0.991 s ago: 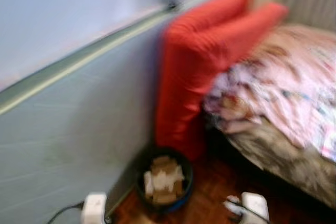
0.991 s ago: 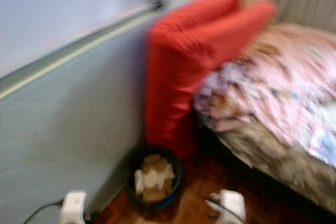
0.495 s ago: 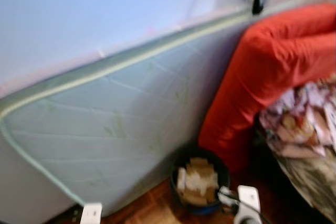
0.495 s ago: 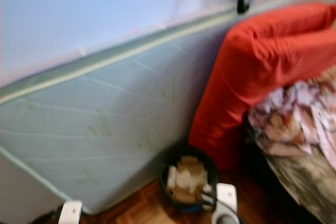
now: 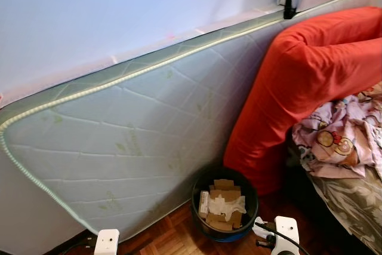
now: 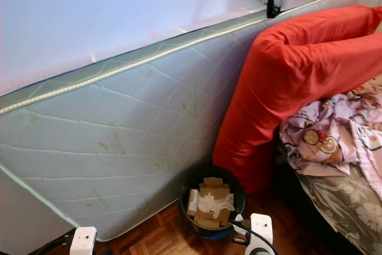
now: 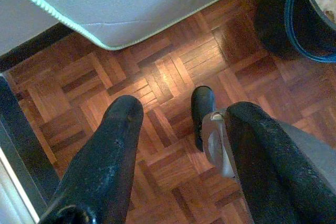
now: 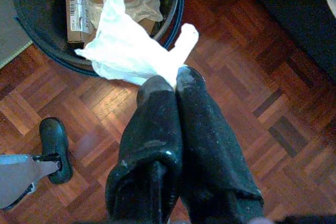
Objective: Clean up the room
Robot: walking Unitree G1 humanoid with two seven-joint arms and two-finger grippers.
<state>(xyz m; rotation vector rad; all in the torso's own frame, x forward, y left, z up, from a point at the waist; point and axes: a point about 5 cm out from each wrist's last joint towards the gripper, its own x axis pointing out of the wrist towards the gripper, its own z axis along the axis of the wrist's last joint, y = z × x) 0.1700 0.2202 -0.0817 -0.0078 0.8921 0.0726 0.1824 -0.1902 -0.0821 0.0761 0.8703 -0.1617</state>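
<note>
A dark round trash bin (image 5: 225,203) stands on the parquet floor between a leaning mattress and the red bed end; it holds cardboard pieces and crumpled paper. In the right wrist view my right gripper (image 8: 175,80) is shut on a crumpled white tissue (image 8: 131,51), held just beside and above the bin's rim (image 8: 173,9). The left wrist view has my left gripper (image 7: 181,114) open over bare floor, the bin (image 7: 294,19) off to one side. The white wrists of both arms (image 5: 106,242) (image 5: 285,234) poke into the head views at the bottom.
A pale quilted mattress (image 5: 137,141) leans on the wall at the left. A red cushioned bed end (image 5: 298,82) and a bed with pink patterned bedding (image 5: 343,141) fill the right. My own black foot (image 8: 54,142) rests on the parquet.
The camera swung left and steadied: the mattress now fills the picture, the bed sits at the right edge. The bin stays low in view near my right wrist.
</note>
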